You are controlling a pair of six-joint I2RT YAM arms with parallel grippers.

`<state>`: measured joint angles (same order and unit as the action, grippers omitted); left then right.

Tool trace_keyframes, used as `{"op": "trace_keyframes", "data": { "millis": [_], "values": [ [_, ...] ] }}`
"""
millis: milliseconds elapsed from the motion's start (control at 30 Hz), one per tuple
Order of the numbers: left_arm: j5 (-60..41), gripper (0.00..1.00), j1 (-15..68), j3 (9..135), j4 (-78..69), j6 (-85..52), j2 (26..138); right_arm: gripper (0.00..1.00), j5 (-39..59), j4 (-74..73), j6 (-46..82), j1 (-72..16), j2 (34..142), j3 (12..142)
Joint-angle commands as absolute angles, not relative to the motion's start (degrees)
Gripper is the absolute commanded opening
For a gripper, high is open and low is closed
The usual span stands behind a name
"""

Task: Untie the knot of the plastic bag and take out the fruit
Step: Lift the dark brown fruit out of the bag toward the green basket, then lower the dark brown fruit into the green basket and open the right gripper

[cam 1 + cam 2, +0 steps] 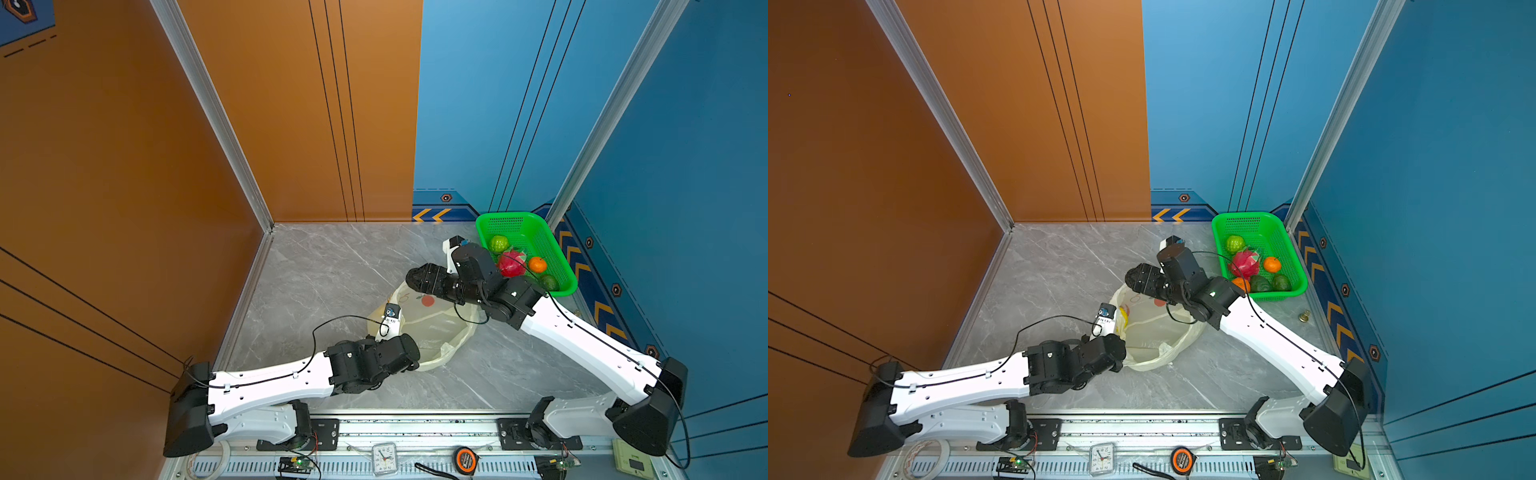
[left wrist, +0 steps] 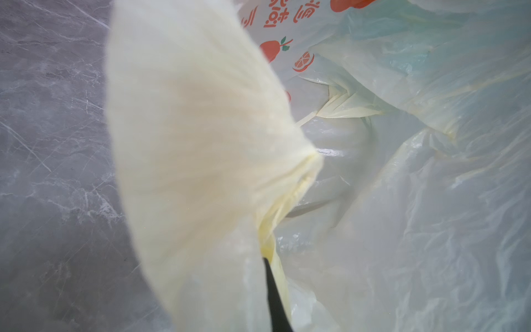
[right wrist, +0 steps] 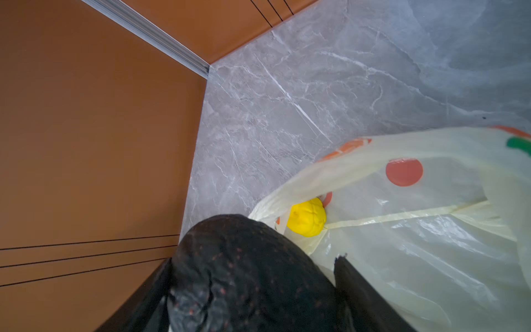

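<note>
The cream-yellow plastic bag [image 1: 436, 332] [image 1: 1154, 332] lies slack on the marble table with its mouth open. No knot is in view. My left gripper [image 2: 265, 261] is shut on a bunched fold of the bag's rim [image 2: 201, 143]. My right gripper [image 3: 255, 261] [image 1: 417, 277] hangs over the bag's far edge and is shut on a dark speckled avocado [image 3: 244, 273]. A yellow fruit [image 3: 307, 218] [image 1: 1122, 313] lies inside the bag. In the green basket [image 1: 536, 230] are a green fruit [image 1: 498, 243], a dragon fruit [image 1: 511, 264] and an orange [image 1: 537, 264].
The basket stands in the back right corner against the blue wall. An orange wall bounds the left side. A small brass object [image 1: 1304, 316] sits near the right wall. On the front rail lie a clock [image 1: 384, 457], a tape measure [image 1: 465, 459] and a tape roll [image 1: 928, 455].
</note>
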<state>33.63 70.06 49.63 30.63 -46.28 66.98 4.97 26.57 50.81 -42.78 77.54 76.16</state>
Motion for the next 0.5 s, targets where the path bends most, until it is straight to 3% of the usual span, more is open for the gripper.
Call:
{"op": "trace_keyframes", "data": {
  "millis": [0,467],
  "values": [
    [35.4,0.0,69.9,51.2,30.9,-45.5,67.2,0.69,7.6,27.3,49.4,-40.6,78.8,80.3],
    [36.3,0.0,70.5,51.9,30.8,-45.6,67.6,0.7,14.4,27.9,45.5,-14.7,81.8,84.2]
  ]
}}
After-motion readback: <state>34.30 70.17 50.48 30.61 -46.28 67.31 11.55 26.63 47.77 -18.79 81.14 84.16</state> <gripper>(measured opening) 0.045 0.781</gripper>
